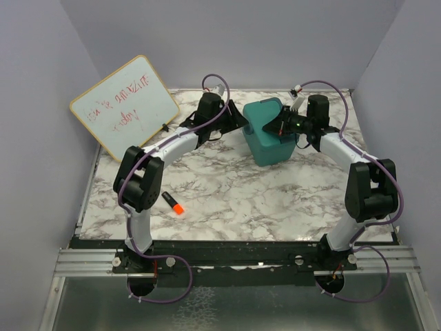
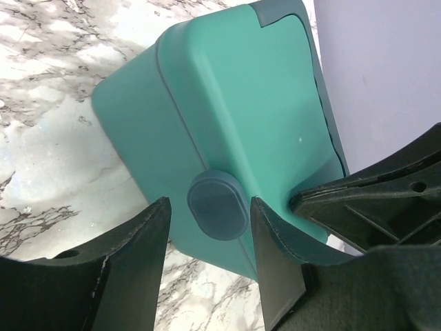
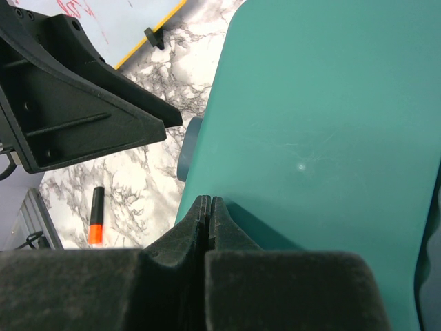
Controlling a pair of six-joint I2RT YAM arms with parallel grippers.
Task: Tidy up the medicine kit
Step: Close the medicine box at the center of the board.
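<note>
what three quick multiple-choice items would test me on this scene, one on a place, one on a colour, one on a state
1. Where does the marker lie?
A) on top of the medicine kit
B) on the table near the left arm
C) in the right gripper

2. What colour is the marker's tip?
A) blue
B) green
C) orange

3. How does the right gripper stand?
A) shut
B) wide open
C) shut on the marker

Answers:
1 B: the top view shows the marker on the marble surface beside the left arm, well apart from the medicine kit.
2 C: the tip is bright orange on a black body in both the top view and the right wrist view.
3 A: the right wrist view shows its fingers pressed together with nothing between them, at the medicine kit's lid.
</note>
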